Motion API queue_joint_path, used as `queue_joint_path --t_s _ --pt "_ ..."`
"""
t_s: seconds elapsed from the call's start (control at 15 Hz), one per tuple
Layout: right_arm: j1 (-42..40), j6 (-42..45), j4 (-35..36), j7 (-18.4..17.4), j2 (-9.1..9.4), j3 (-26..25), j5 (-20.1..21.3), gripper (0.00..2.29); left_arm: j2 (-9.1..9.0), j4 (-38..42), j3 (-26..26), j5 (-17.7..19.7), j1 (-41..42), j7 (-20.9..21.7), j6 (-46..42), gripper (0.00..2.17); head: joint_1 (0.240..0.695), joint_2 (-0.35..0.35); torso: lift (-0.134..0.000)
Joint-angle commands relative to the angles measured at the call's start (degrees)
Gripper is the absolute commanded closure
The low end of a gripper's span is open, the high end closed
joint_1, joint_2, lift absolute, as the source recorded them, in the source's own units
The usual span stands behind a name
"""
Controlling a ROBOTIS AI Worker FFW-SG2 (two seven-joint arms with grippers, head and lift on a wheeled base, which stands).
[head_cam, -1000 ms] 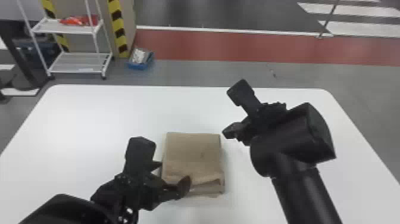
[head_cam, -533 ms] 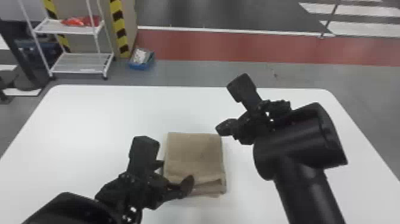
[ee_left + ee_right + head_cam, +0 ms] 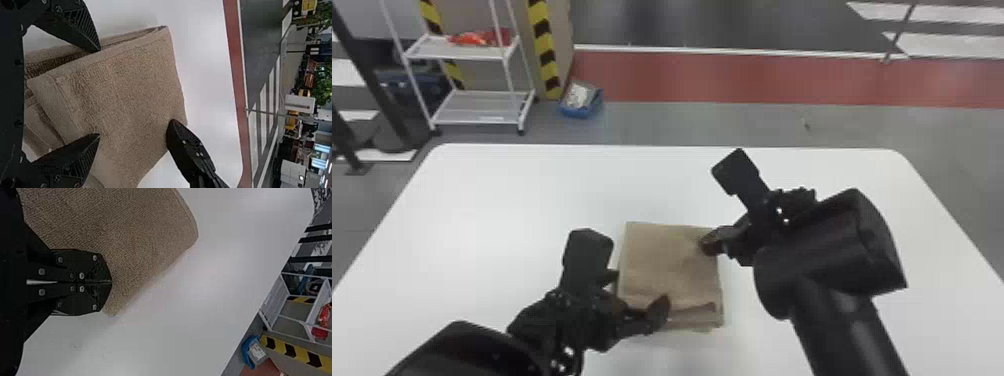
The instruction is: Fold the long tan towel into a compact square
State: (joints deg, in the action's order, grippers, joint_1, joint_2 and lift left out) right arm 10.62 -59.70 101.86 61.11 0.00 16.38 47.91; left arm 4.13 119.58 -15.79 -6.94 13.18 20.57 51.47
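White table (image 3: 507,200) beneath my jaws, folded towel (image 3: 667,270) just under both tip pairs, left gripper (image 3: 638,290) spread open, right gripper (image 3: 708,245) closed.

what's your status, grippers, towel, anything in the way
Left gripper open at near left corner; right gripper shut at far right corner. Towel folded squarish, near-edge layers uneven. Both grippers probably in the way of another fold.

Is a flat white surface (image 3: 507,200) with rounded far corners. Carries the tan towel (image 3: 667,265) around mid-width, folded to a roughly square stack. Shows layered folds along the towel's near edge.
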Motion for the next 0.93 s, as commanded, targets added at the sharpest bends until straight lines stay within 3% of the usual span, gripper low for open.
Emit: queue_joint_path --t_s 0.0,0.2,0.33,0.4,0.47,0.6,0.67,0.8,0.87 --pt "0.4 0.3 -1.0 0.0 0.05 0.0 0.2 2.13 0.08 0.1 0.0 0.0 0.0 0.0 0.0 0.14 0.695 -0.052 -0.124" --pt "0.5 0.3 -1.8 -0.9 0.05 -0.4 0.4 2.13 0.08 0.1 0.0 0.0 0.0 -0.1 0.0 0.14 0.695 -0.054 -0.124" --pt "0.4 -3.0 3.5 -3.5 0.05 -2.1 -2.1 2.06 0.08 0.7 0.1 -0.1 0.0 -0.5 0.0 0.14 0.695 -0.06 -0.124" --pt "0.4 -6.0 6.5 -5.0 0.05 -2.9 -3.5 1.92 0.08 0.9 0.3 -0.1 0.0 -0.8 0.0 0.14 0.695 -0.064 -0.124" --pt "0.3 -8.6 9.5 -7.1 0.05 -4.1 -5.4 1.57 0.08 0.9 0.8 0.0 0.0 -0.9 0.0 0.14 0.695 -0.067 -0.124" --pt "-1.3 -10.8 14.0 -12.3 0.05 -6.4 -8.8 0.51 0.0 1.9 1.6 0.1 -0.3 -1.0 0.0 0.14 0.695 -0.083 -0.124" --pt "-2.8 -11.1 15.8 -15.7 0.05 -7.9 -11.7 0.22 0.0 2.6 2.9 0.5 -0.3 -1.1 0.0 0.14 0.695 -0.09 -0.124" --pt "-6.9 -10.8 19.4 -22.2 0.05 -10.9 -17.8 0.17 -0.09 4.5 6.5 2.4 -0.2 -1.9 -0.2 0.14 0.695 -0.103 -0.124" --pt "-10.1 -9.3 21.8 -25.1 0.05 -13.4 -23.2 0.17 0.0 5.3 8.6 3.7 0.1 -2.1 -0.4 0.14 0.695 -0.105 -0.124"
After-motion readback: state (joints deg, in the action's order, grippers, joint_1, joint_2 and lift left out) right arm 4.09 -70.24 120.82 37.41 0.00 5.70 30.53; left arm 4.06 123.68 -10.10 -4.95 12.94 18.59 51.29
